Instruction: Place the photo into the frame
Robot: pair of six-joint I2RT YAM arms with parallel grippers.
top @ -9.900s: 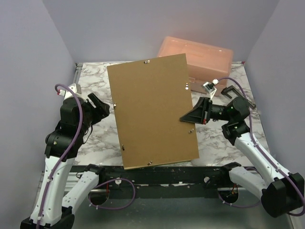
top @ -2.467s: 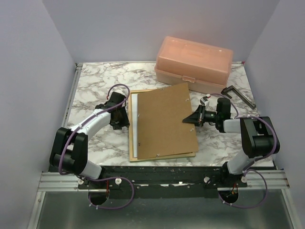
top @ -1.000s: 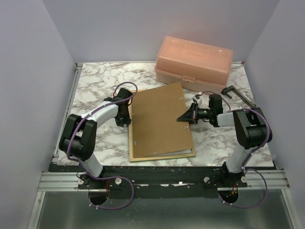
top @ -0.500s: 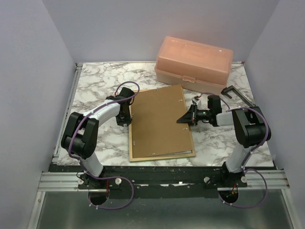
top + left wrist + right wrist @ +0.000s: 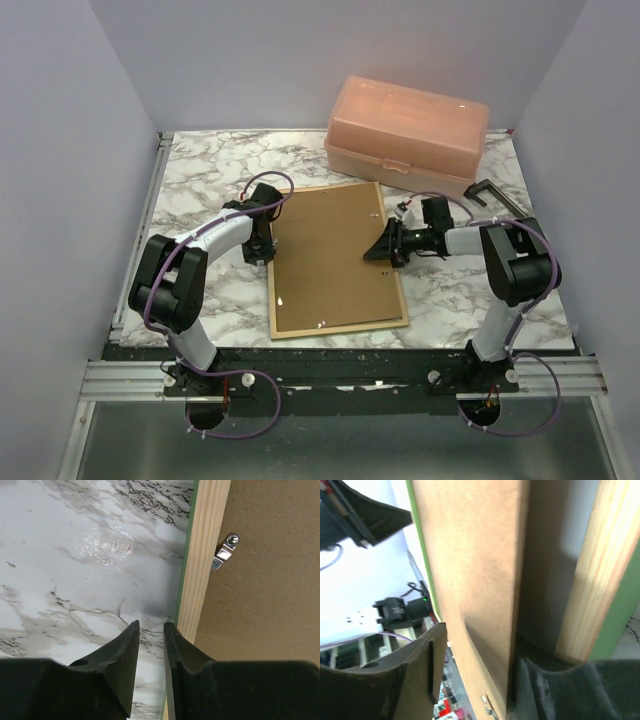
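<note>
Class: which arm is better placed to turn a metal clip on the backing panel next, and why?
Probably left: the left gripper hangs empty beside the frame, a clip just ahead; the right gripper straddles the edge of the backing panel.

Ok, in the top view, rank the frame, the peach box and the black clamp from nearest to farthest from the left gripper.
From the left gripper:
1. frame, its left rail right beside the gripper.
2. peach box, at the back, right of centre.
3. black clamp, on the far right side.
</note>
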